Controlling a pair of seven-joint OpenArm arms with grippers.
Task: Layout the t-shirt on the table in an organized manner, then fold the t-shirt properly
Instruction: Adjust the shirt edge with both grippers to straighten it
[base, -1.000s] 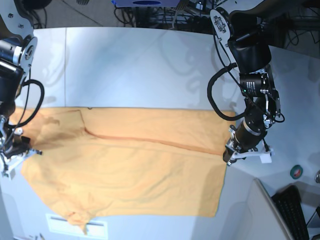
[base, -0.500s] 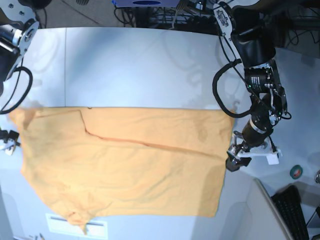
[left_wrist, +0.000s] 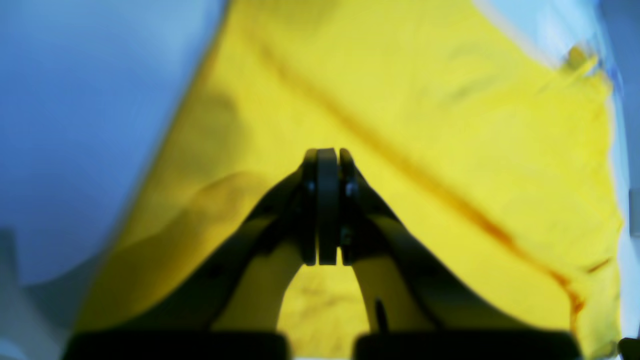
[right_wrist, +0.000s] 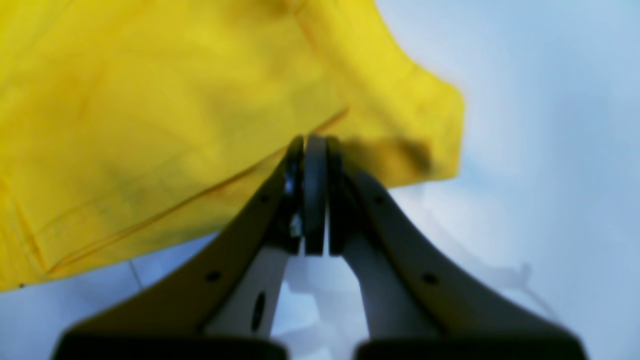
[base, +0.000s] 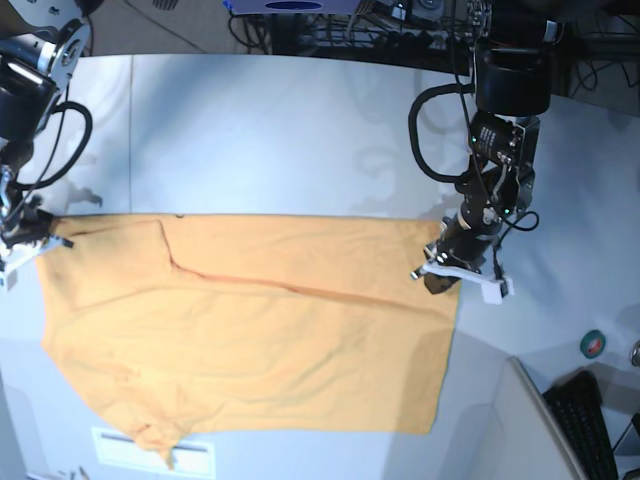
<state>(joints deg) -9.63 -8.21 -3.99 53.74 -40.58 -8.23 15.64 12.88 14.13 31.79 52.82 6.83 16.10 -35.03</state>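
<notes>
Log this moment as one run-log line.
stage: layout | shirt: spread on table, creased, unfolded | left gripper: shut, at far corner | right gripper: shut, at far corner | grip on cloth: unclear

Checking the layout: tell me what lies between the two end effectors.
In the base view, only the t-shirt spans from the right end effector to the left end effector.

Far half of the table (base: 280, 130) lies open; t-shirt (base: 260, 330) covers the near half.

The t-shirt (base: 250, 330) lies spread on the table (base: 280, 130), one tool at each upper corner.
</notes>
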